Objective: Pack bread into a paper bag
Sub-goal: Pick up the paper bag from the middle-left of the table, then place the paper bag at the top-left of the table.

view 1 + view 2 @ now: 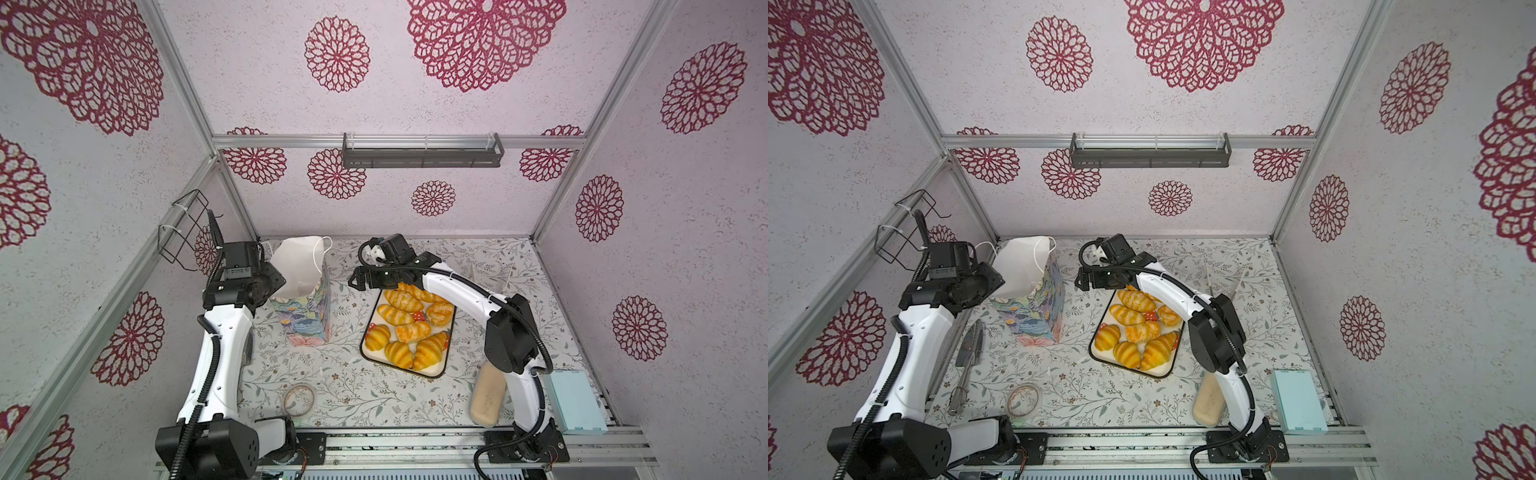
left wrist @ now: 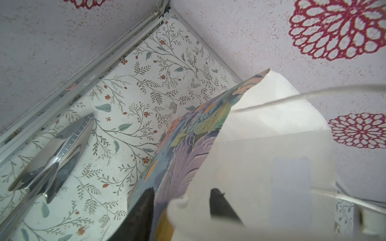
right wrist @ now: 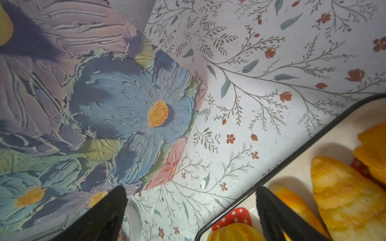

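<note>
Several glossy golden pieces of bread (image 1: 409, 328) (image 1: 1138, 328) lie on a white black-rimmed tray (image 1: 371, 355) at the table's middle. The paper bag (image 1: 305, 316) (image 1: 1034, 316) stands upright to its left, its white mouth agape. My left gripper (image 1: 277, 286) (image 2: 180, 200) is at the bag's left rim. One finger is outside the painted wall (image 2: 188, 150), the other inside, jaws apart. My right gripper (image 1: 365, 280) (image 3: 190, 208) hangs open and empty over the table between the bag (image 3: 104, 100) and the tray's far corner (image 3: 292, 158), with bread (image 3: 344, 198) beside one finger.
A pale beige oblong block (image 1: 488, 392) and a light blue box (image 1: 575, 401) sit at the front right. A tape roll (image 1: 299, 399) lies at the front, metal tongs (image 1: 969, 349) by the left wall. A wire basket (image 1: 183, 232) hangs on that wall.
</note>
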Motion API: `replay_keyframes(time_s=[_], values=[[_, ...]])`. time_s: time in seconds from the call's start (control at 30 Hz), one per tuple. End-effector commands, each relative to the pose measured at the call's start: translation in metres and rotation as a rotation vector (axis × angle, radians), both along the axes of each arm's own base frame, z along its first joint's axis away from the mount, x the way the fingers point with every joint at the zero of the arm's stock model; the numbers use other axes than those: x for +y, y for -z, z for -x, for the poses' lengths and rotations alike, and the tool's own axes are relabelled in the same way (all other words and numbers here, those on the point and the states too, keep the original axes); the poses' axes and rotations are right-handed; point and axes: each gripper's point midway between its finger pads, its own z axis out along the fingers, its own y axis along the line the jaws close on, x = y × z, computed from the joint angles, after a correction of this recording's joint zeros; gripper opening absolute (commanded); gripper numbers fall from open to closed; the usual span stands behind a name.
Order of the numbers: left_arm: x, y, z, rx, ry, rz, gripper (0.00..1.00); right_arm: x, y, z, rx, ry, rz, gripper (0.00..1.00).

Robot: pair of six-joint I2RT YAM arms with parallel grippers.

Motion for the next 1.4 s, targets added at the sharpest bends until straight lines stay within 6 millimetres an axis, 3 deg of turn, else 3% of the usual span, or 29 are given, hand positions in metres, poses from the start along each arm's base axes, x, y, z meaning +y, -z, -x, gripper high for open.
replay_keyframes(time_s=[0.0,0.4,0.57,0.77,0.87,1.0,1.2,1.37], values=[[-0.003,-0.003,-0.013,-0.012,0.018,0.030,0.39,-0.006,-0.043,0.003,-0.073,0.014,-0.055,0.99],[-0.020,-0.014,-0.042,-0.110,0.014,0.181,0.12,-0.059,-0.044,-0.007,-0.074,0.106,-0.050,0.99],[-0.040,-0.020,-0.060,-0.131,0.046,0.186,0.15,-0.097,-0.041,-0.012,-0.069,0.165,-0.041,0.99],[-0.069,-0.014,-0.088,-0.106,0.095,0.171,0.19,-0.152,-0.036,-0.017,-0.061,0.258,-0.034,0.99],[-0.077,-0.011,-0.096,-0.105,0.102,0.168,0.19,-0.169,-0.035,-0.015,-0.065,0.285,-0.025,0.99],[-0.086,-0.006,-0.103,-0.114,0.099,0.195,0.18,-0.180,-0.030,-0.012,-0.059,0.304,-0.018,0.99],[-0.096,-0.017,-0.110,-0.161,0.090,0.204,0.18,-0.184,-0.024,-0.011,-0.048,0.315,-0.018,0.99],[-0.103,-0.008,-0.112,-0.143,0.088,0.206,0.21,-0.193,-0.021,-0.011,-0.044,0.332,-0.013,0.99]])
